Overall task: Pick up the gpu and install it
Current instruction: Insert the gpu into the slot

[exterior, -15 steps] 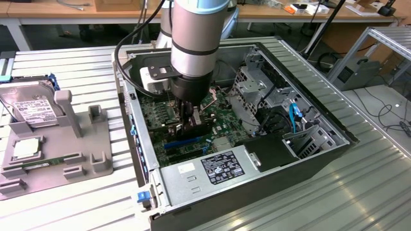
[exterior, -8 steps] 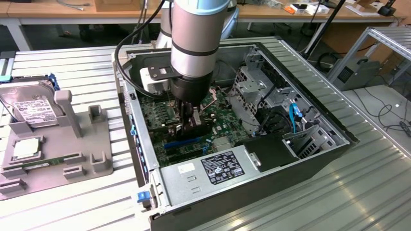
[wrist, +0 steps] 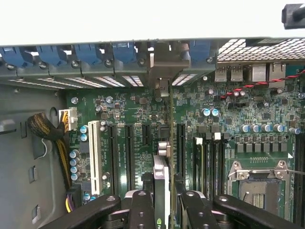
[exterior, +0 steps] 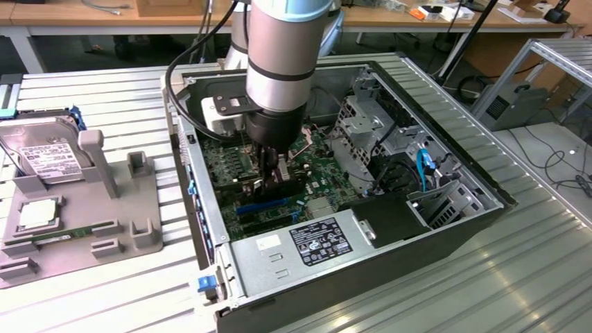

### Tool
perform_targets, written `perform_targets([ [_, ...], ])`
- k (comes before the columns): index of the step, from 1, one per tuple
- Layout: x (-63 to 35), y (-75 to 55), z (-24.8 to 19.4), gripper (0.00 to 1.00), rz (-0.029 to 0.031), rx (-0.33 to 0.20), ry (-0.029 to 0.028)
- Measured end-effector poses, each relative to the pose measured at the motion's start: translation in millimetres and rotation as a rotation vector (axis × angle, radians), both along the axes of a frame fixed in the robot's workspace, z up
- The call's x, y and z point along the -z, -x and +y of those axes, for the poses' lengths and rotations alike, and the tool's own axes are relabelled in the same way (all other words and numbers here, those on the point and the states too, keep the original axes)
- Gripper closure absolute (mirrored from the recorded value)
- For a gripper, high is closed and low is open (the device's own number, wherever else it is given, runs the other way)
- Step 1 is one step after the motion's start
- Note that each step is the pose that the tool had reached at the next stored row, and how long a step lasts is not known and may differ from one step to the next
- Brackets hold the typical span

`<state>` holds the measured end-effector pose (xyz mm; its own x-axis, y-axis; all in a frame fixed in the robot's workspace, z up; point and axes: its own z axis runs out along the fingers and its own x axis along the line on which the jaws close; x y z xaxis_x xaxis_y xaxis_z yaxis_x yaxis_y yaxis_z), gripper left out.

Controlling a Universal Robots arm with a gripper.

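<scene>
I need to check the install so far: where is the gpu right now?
In the wrist view the gpu stands on edge between the tool fingers, over the motherboard slots, its bracket end toward the case's rear slot covers.

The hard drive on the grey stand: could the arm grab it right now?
Probably not yet. The tool is down inside the computer case, shut on the graphics card, so its grip is taken. The hard drive itself lies uncovered on the stand.
</scene>
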<state>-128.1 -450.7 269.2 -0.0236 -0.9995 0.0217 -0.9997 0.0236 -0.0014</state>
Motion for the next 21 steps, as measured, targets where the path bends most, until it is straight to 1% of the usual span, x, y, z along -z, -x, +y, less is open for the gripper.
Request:
perform_targets([
  [1, 0.2, -0.2, 0.0, 0.73, 0.0027, 0.0, -0.0002],
  [2, 0.6, -0.4, 0.1, 0.73, 0.0125, -0.001, -0.0007],
  [3, 0.4, -0.2, 0.0, 0.73, 0.014, 0.0, -0.0005],
  [21, 2.3, -0.1, -0.1, 0.73, 0.0144, 0.0, -0.0001],
])
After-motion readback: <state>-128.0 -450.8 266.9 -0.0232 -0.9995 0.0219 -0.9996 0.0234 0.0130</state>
